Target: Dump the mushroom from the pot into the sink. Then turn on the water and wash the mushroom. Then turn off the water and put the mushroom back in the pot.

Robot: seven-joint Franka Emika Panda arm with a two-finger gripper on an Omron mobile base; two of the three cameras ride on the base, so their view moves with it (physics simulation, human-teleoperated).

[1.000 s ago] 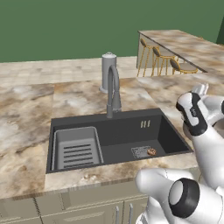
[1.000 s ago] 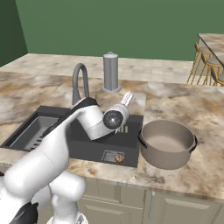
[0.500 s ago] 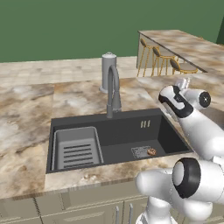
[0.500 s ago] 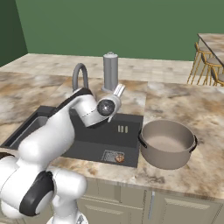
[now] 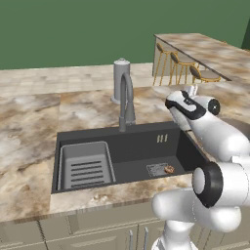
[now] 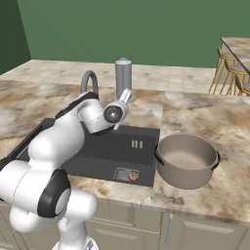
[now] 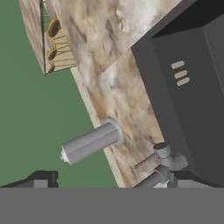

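Left base view: mushroom (image 5: 169, 169) in sink (image 5: 141, 146), well below open pincer (image 5: 192, 91).

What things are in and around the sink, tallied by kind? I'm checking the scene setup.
Mushroom: 1
Pot: 1
Sink: 1
Faucet: 1
Ribbed tray insert: 1
Grey cylinder with domed top: 1
Bar stools: 3
Total: 9

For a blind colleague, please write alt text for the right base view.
The white arm reaches over the dark sink, its open hand raised near the faucet. The empty pot sits on the counter right of the sink; the mushroom lies by the drain.
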